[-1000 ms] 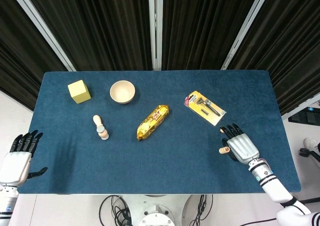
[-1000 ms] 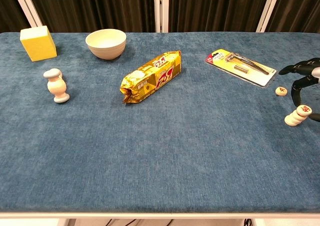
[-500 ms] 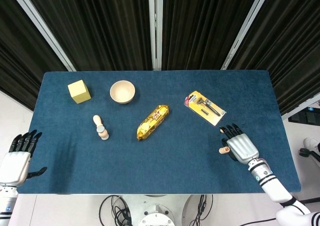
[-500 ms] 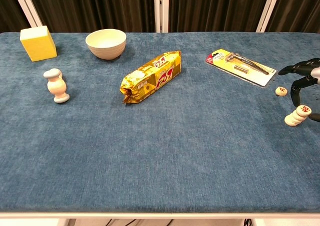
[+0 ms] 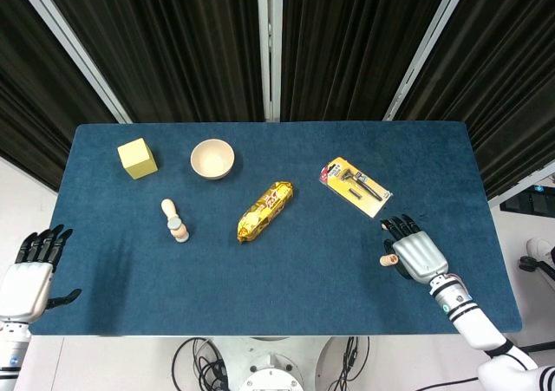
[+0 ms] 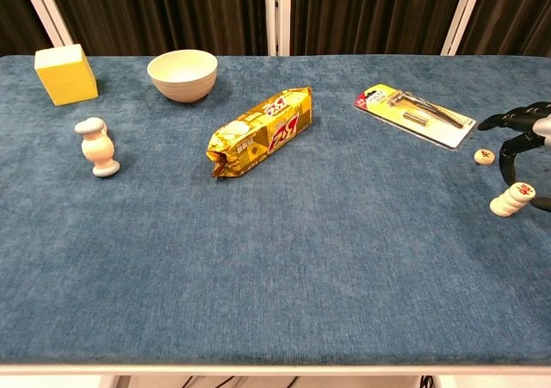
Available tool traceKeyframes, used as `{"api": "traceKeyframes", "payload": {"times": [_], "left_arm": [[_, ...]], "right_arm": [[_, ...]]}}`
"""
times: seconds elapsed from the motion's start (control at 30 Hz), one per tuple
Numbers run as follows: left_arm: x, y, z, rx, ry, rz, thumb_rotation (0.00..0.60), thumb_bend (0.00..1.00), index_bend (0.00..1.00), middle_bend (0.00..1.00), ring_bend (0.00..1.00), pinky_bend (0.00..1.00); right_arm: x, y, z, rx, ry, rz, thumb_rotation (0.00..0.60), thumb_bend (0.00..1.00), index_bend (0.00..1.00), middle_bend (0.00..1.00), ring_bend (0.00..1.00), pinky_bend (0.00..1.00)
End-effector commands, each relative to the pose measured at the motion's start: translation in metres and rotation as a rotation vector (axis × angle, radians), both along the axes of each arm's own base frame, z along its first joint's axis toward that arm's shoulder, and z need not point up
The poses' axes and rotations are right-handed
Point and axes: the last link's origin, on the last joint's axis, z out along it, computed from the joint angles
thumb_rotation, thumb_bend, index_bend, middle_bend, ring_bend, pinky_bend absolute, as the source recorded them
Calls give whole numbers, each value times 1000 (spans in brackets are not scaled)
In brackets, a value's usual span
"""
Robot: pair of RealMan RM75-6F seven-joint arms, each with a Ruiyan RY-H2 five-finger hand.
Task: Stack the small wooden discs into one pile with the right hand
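Note:
A short pile of small wooden discs [image 6: 511, 200] stands near the table's right edge and leans a little; in the head view the pile [image 5: 387, 258] peeks out beside the hand. One loose disc [image 6: 485, 156] lies just behind the pile, also seen from the head as the loose disc [image 5: 383, 224]. My right hand [image 5: 414, 252] is just to the right of the pile with its dark fingers [image 6: 510, 147] spread and curved around it, holding nothing that I can see. My left hand [image 5: 30, 274] hangs off the table's left front corner, fingers apart and empty.
A carded razor pack [image 6: 415, 111] lies behind the loose disc. A yellow snack packet [image 6: 260, 132] lies mid-table. On the left are a cream bowl [image 6: 182, 74], a yellow cube [image 6: 65, 75] and a small wooden shaker [image 6: 96, 147].

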Motion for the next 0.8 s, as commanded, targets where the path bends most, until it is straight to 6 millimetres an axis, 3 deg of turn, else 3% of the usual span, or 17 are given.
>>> {"api": "traceKeyframes", "payload": {"times": [0.03,0.3,0.57,0.8], "left_arm": [[0,0,0,1,-1,0,600,86,56,0,0,0],[0,0,0,-1,0,-1,600,86,56,0,0,0],[1,0,0,-4,-4,-8,600,87,56,0,0,0],[2,0,-1,-5,-1,-9,600,87,56,0,0,0]], "right_arm": [[0,0,0,1,1,-1,600,233,444,54,0,0],[1,1,4,-10,-17,-2,600,218,398,50,0,0],[0,-17,35,-112,-87,-41,600,214,375,50,0,0],[-17,-44,16,-154,-57,-122,600,215,328,44,0,0]]}}
